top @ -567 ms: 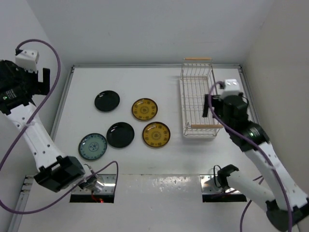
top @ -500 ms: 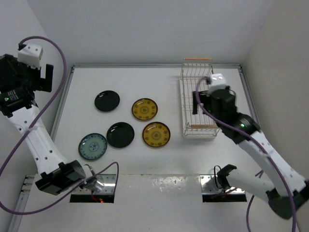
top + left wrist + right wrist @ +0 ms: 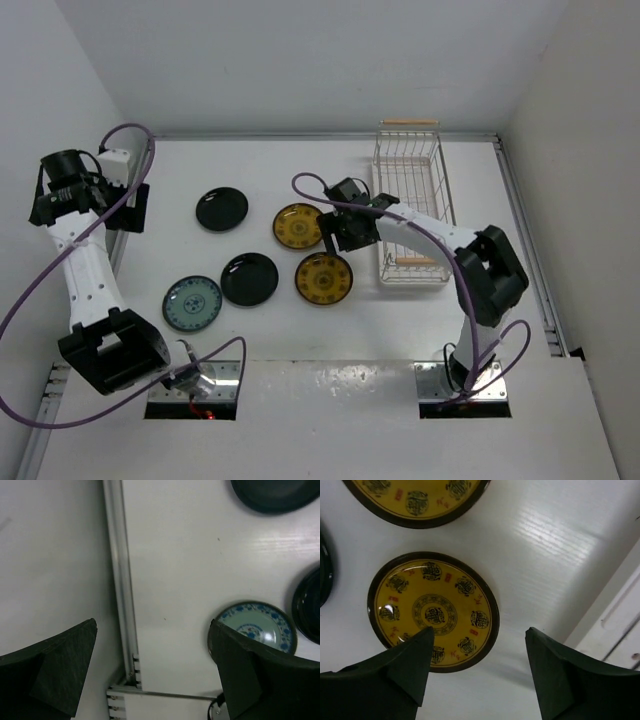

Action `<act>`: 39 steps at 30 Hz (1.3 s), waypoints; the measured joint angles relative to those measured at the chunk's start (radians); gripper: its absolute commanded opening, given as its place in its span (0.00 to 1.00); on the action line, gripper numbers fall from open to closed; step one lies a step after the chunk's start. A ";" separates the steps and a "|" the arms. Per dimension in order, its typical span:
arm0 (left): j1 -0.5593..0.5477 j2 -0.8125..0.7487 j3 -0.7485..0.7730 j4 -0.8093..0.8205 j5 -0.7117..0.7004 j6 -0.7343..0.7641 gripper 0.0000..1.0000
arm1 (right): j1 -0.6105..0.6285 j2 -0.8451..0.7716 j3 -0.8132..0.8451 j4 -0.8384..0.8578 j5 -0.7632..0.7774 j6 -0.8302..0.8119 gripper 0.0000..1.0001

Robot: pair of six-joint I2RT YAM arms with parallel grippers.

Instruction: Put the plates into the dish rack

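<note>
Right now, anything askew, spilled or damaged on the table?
Nothing stands out. All five plates lie flat, none stacked or visibly broken. The dish rack stands upright along the right side.

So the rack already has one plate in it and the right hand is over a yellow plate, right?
Not quite. The dish rack has no plate in it yet; the top view shows all five plates lying flat on the table. The right gripper does hover over a yellow plate.
</note>
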 measured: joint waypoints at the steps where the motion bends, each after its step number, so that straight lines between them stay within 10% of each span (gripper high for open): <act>1: 0.000 0.007 -0.026 -0.013 0.001 -0.007 1.00 | -0.007 0.021 -0.008 0.011 -0.006 0.010 0.74; 12: -0.011 0.028 -0.055 -0.031 0.040 -0.050 1.00 | -0.037 0.178 -0.084 0.089 -0.113 0.032 0.59; 20: -0.011 0.028 -0.053 -0.031 0.043 -0.053 1.00 | -0.040 0.148 -0.152 0.172 -0.184 0.035 0.00; 31: -0.011 0.029 -0.053 -0.031 0.044 -0.055 1.00 | -0.035 -0.132 -0.207 0.129 -0.175 0.034 0.00; 39: -0.019 0.036 -0.053 -0.031 0.055 -0.066 1.00 | -0.064 -0.490 -0.038 0.122 0.138 -0.036 0.00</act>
